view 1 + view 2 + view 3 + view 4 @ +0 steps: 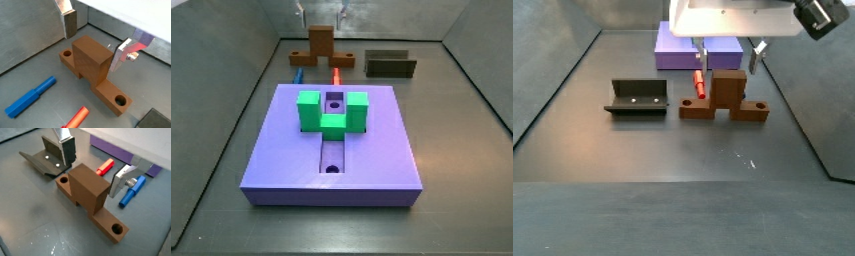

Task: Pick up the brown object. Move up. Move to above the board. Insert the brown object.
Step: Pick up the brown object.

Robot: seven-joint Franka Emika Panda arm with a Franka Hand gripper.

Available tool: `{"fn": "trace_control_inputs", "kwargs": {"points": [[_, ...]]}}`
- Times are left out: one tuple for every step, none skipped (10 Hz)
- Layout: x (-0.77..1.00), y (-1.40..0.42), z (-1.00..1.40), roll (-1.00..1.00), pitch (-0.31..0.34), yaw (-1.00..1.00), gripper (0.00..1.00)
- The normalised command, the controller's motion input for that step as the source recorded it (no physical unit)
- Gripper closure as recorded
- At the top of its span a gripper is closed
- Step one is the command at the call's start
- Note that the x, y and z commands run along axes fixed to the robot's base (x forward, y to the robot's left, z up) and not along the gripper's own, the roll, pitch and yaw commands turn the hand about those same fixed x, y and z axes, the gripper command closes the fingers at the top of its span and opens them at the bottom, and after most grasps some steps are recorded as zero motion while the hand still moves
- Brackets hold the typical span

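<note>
The brown object (90, 62) lies on the grey floor, a flat bar with a round hole at each end and a tall upright block in the middle. It shows in both wrist views (87, 190) and both side views (318, 48) (724, 100). My gripper (92, 52) is open with nothing held. Its silver fingers (124, 54) stand on either side of the upright block near its top, both apart from it. The purple-blue board (385, 150) with the green U-shaped block (331, 110) on its groove lies away from the brown object.
The dark fixture (636, 98) stands beside the brown object (47, 158). A red peg (105, 165) and a blue peg (132, 190) lie between the brown object and the board (680, 45). Grey walls enclose the floor.
</note>
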Motion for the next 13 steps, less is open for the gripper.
{"fn": "trace_control_inputs", "kwargs": {"points": [[0.00, 0.11, -0.18, 0.00, 0.000, -0.14, 0.00], [0.00, 0.04, -0.14, 0.00, 0.000, -0.13, 0.00], [0.00, 0.01, -0.15, 0.00, 0.000, -0.15, 0.00], [0.00, 0.01, -0.16, 0.00, 0.000, -0.13, 0.00], [0.00, 0.01, -0.17, 0.00, 0.000, -0.15, 0.00], [0.00, 0.04, -0.23, 0.01, 0.000, -0.14, 0.00], [0.00, 0.05, -0.19, 0.02, 0.000, -0.12, 0.00], [0.00, 0.04, -0.17, 0.02, 0.000, -0.09, 0.00], [0.00, 0.04, -0.14, 0.01, 0.000, -0.03, 0.00], [0.00, 0.03, -0.13, 0.00, 0.000, 0.00, 0.00], [0.00, 0.03, -0.15, 0.00, 0.010, 0.00, 0.00], [0.00, 0.01, -0.11, 0.01, 0.020, 0.00, 0.00], [0.00, 0.02, -0.09, 0.01, 0.014, 0.00, 0.00]]}}
